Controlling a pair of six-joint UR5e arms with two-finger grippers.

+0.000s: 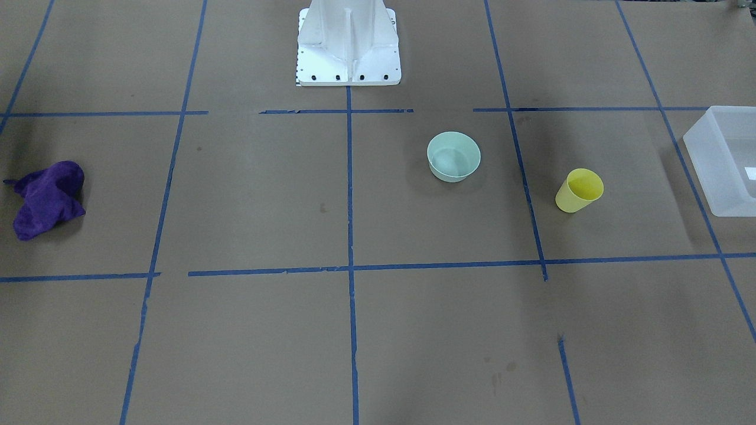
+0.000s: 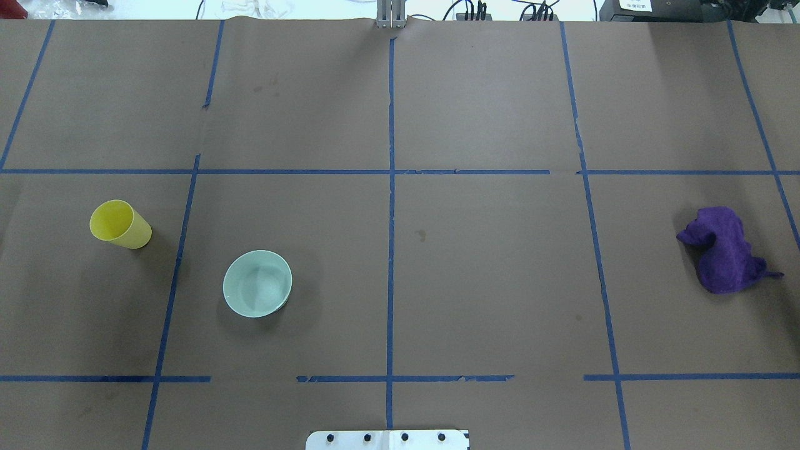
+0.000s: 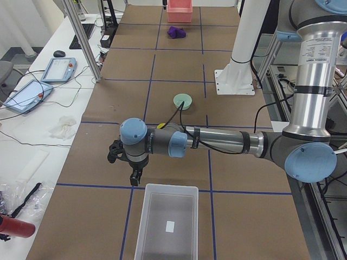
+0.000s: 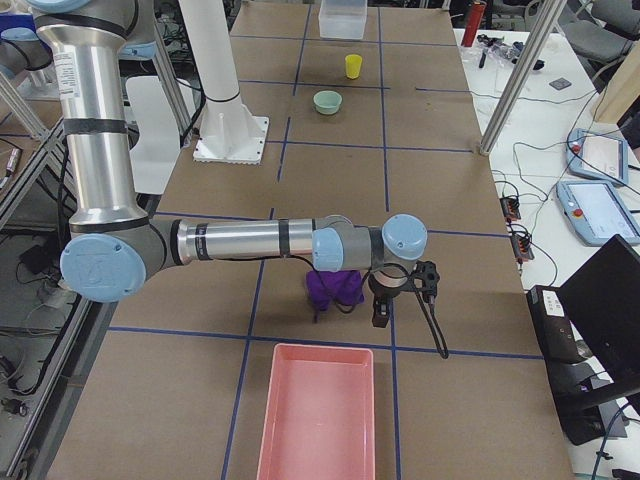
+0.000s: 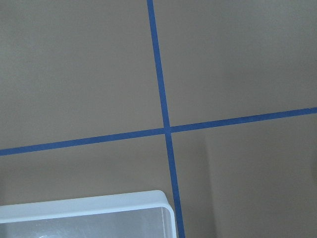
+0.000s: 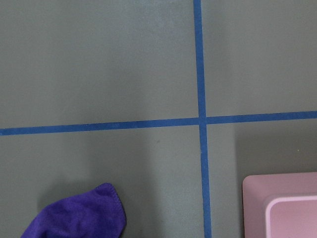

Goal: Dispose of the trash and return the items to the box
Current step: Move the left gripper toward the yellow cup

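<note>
The yellow cup point(image 1: 579, 190) stands upright on the brown table, also in the overhead view point(image 2: 120, 224). The mint-green bowl point(image 1: 453, 156) sits upright nearer the robot base, also in the overhead view point(image 2: 257, 283). The frosted-white box point(image 1: 726, 159) is at the table's end on my left side point(image 3: 168, 222), and its corner shows in the left wrist view point(image 5: 89, 218). My left gripper point(image 3: 124, 167) hovers just past the box's near rim, close to the cup. My right gripper point(image 4: 403, 295) hovers beside a purple cloth point(image 4: 335, 288). I cannot tell whether either is open or shut.
The purple cloth point(image 1: 47, 199) lies crumpled at my right end of the table point(image 2: 725, 250). A pink bin point(image 4: 318, 410) stands just beyond it, its corner in the right wrist view point(image 6: 280, 203). The white robot base point(image 1: 348, 53) stands at the table's middle edge.
</note>
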